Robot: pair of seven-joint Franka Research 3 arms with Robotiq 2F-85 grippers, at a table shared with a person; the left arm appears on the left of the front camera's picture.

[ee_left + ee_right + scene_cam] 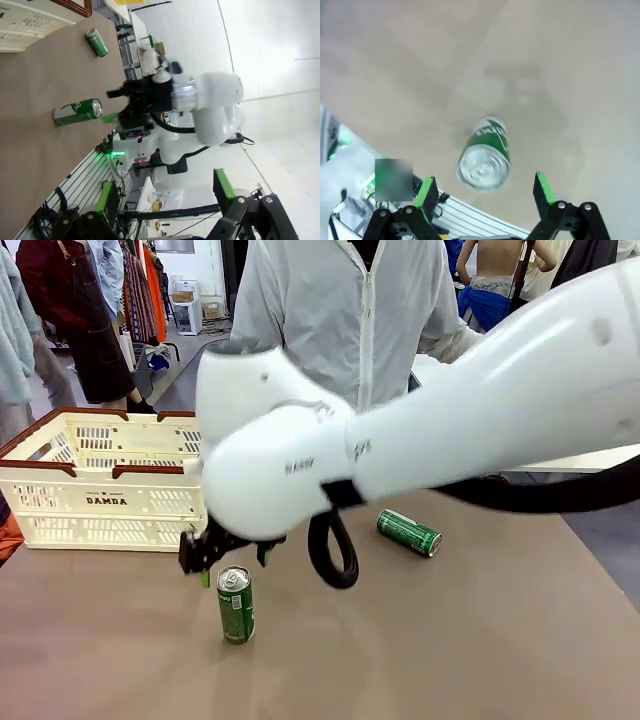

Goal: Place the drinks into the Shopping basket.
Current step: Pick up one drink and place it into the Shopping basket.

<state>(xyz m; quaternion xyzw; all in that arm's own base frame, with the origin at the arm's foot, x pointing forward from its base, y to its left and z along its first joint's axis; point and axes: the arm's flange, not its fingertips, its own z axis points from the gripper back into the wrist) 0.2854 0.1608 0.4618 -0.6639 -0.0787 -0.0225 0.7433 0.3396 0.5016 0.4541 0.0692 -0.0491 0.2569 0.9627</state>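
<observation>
A green drink can stands upright on the brown table near its front. My right gripper hangs open just over the can's silver top, its fingers clear of it. In the right wrist view the can is seen from above, between and beyond the open right gripper. A second green can lies on its side at mid-right. The cream Shopping basket with its brown rim sits at the far left. In the left wrist view my left gripper is open and holds nothing, and the upright can and the right gripper are farther off.
A person in a white top stands at the far side of the table. My right arm crosses the middle of the view. Bare brown table lies to the front right. The lying can and the basket's corner appear in the left wrist view.
</observation>
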